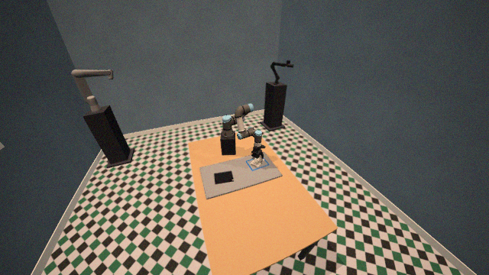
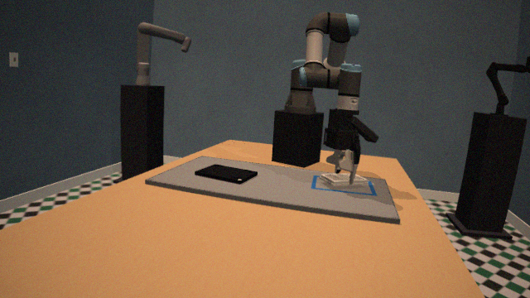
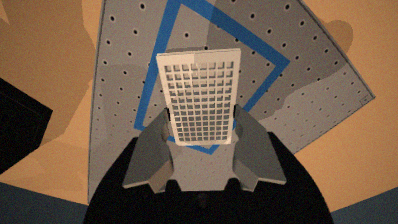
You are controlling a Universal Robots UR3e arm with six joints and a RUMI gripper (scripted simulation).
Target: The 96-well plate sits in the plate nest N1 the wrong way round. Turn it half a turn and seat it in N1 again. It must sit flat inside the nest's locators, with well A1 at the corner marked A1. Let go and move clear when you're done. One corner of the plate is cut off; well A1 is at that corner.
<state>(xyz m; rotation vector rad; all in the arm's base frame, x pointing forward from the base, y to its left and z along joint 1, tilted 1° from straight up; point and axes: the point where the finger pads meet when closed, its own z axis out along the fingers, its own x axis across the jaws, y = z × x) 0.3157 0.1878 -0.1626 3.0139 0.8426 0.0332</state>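
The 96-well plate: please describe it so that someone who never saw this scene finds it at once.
On the orange table lies a grey perforated board, with a blue outlined rectangle near one end. The 96-well plate is the white gridded tile there, clamped in the gripper; the board's other object is a flat black slab.

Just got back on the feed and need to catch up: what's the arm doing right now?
The arm's hand is shut on the white 96-well plate, gripping its two long sides. The plate sits skewed against the blue nest outline on the grey perforated board, so it is not seated square. A black slab lies untouched farther along the board.
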